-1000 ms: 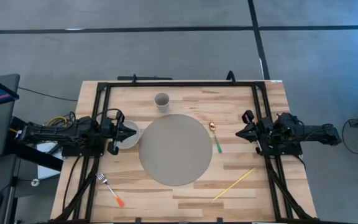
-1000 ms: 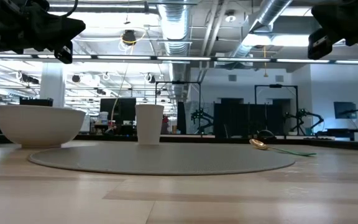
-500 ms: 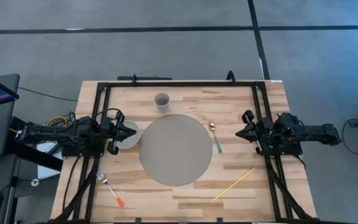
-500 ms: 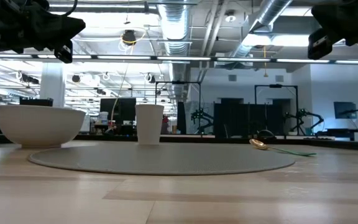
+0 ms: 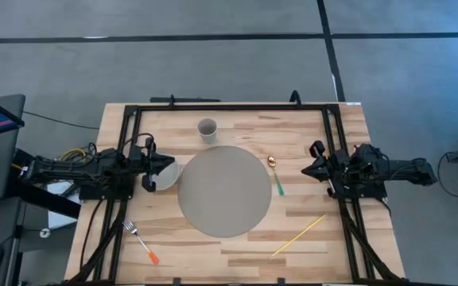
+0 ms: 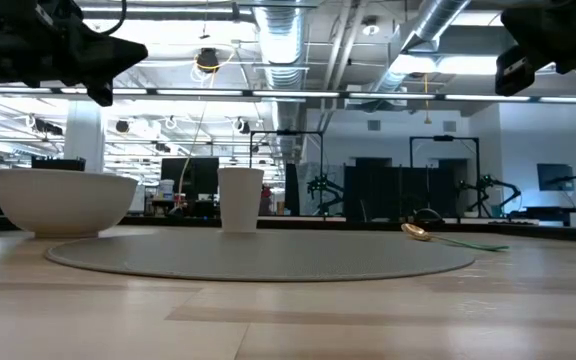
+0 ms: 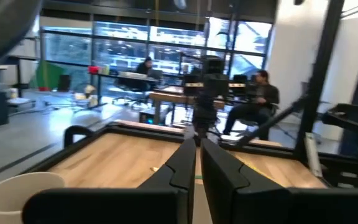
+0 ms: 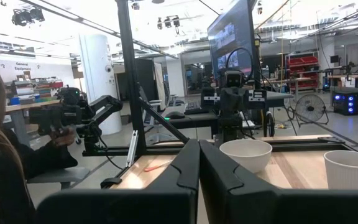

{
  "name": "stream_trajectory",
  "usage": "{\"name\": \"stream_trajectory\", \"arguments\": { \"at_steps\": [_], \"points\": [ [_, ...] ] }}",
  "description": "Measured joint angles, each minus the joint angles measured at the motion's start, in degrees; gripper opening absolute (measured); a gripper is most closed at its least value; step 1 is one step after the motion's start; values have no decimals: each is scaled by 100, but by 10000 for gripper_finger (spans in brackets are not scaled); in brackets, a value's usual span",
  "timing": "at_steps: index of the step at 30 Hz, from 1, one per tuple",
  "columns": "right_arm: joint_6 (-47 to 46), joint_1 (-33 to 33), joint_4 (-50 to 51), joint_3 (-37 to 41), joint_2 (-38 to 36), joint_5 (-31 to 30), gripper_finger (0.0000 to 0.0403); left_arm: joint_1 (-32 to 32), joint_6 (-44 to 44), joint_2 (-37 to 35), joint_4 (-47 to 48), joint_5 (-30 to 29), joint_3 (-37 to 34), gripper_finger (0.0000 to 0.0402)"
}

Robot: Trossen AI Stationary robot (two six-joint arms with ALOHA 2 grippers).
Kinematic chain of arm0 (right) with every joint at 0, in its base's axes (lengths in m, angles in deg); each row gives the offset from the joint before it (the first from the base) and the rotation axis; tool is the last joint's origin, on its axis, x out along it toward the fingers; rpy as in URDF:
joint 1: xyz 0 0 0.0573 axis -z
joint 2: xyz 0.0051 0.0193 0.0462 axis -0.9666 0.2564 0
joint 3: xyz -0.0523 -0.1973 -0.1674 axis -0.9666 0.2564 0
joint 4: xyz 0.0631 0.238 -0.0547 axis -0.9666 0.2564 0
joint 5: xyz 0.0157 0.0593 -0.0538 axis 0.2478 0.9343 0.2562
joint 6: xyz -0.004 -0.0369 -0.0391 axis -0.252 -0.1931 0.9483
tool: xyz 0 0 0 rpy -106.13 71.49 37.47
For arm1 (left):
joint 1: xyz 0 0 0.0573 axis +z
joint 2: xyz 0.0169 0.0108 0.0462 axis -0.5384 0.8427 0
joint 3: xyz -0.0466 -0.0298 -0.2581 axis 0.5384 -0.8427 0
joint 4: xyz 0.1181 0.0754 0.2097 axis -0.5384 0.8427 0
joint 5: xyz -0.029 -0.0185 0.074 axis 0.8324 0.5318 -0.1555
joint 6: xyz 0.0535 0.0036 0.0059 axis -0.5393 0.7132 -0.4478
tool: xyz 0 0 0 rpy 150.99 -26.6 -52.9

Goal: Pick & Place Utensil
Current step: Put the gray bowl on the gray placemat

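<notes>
Left gripper [image 5: 172,162] — jaws together, nothing held, raised over the white bowl [image 5: 165,173] at the left edge of the round grey mat [image 5: 224,191]. Right gripper [image 5: 304,169] — jaws together, empty, held above the table [image 5: 308,238] to the right of the mat.

Green-handled spoon [image 5: 276,175]: flat on the wood, just right of the mat. Orange-handled fork [image 5: 141,242]: front left. Yellow stick [image 5: 298,235]: front right. White cup [image 5: 207,129]: upright behind the mat.

overhead and table-level views, both on the mat [image 5: 224,191]
</notes>
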Motion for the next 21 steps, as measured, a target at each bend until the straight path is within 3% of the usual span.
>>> {"name": "stream_trajectory", "arguments": {
  "at_steps": [12,21],
  "points": [
    [0,1,0,0,-1,0,0,0,1,462,9,-151,0,30],
    [0,2,0,0,-2,0,0,0,28,993,-1,-400,0,97]
  ]
}}
